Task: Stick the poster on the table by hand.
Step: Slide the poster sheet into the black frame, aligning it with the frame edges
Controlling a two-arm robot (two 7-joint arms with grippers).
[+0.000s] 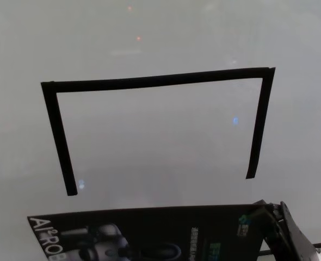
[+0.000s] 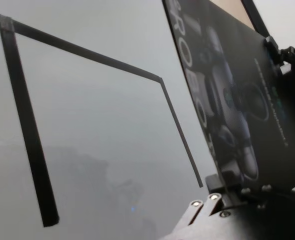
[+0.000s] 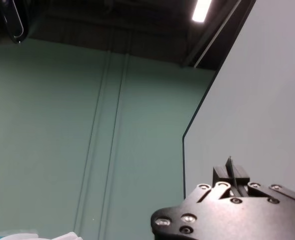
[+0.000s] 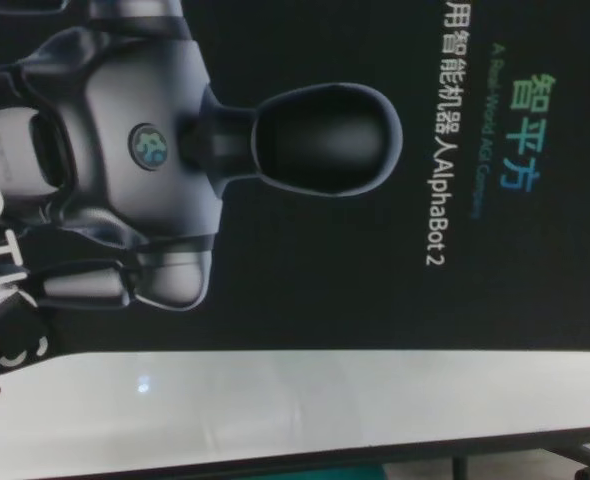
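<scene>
Two grippers pinch the poster [image 1: 149,231] above the table's [image 1: 160,141] near edge, right gripper [image 1: 269,217] and left gripper [image 2: 222,192] at opposite corners; uneven lowering risks skewing it against the black strips [image 1: 149,81].

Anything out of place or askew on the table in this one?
Nothing damaged. The poster is not yet inside the three-sided black tape frame on the table; it sits near the table's near edge, held at its ends by the right gripper and left gripper.
</scene>
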